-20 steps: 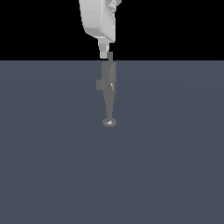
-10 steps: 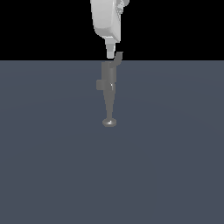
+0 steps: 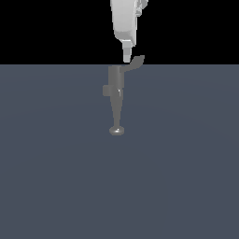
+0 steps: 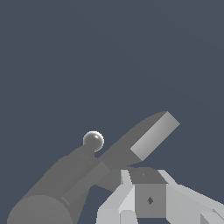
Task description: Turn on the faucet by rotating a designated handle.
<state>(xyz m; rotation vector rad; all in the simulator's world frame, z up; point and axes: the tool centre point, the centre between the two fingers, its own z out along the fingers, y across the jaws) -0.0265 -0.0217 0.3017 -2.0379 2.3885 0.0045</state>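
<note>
The grey faucet (image 3: 115, 84) stands in the middle of the exterior view, its tapered spout running down to a rounded tip (image 3: 116, 131). The flat handle (image 3: 136, 61) sticks out from the top of the body toward the exterior view's right. My white gripper (image 3: 126, 58) comes down from above, shut with nothing held, its tip right against the handle's near side. The wrist view shows the faucet body (image 4: 48, 197), the spout's ball tip (image 4: 93, 141) and the flared handle (image 4: 151, 134) just beyond my gripper (image 4: 150, 192).
A plain dark grey-blue floor (image 3: 186, 177) spreads around the faucet. Nothing else stands on it.
My gripper has shifted toward the exterior view's right. The handle has swung that way with it, from nearly in line with the body to angled out sideways.
</note>
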